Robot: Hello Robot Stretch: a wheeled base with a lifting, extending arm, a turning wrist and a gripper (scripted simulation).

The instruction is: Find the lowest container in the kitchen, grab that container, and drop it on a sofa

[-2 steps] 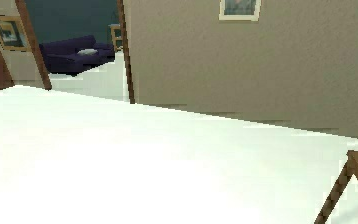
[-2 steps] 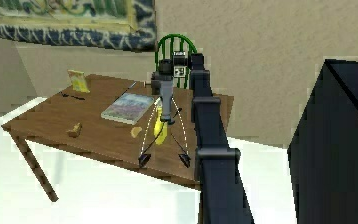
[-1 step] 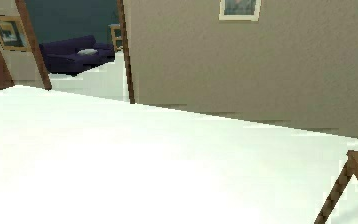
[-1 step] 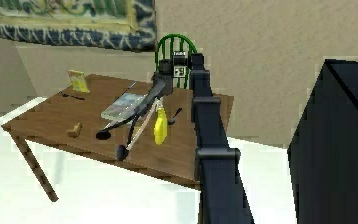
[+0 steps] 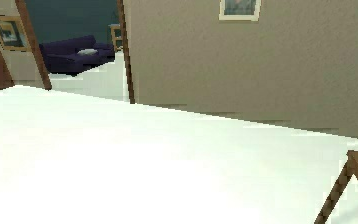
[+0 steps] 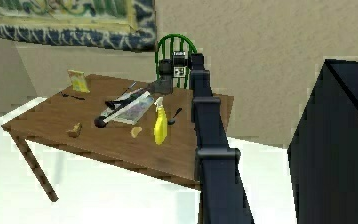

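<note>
Claw [image 6: 168, 74] over the middle of the wooden table [image 6: 57, 115], its load indiscernible; yellow bottle [image 6: 160, 126] near it on the tabletop.

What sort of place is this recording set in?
Probably a dining or kitchen area of a house: a wooden table with a yellow spray bottle and a green chair behind it. Through a doorway, a blue sofa suggests a living room next door.
</note>
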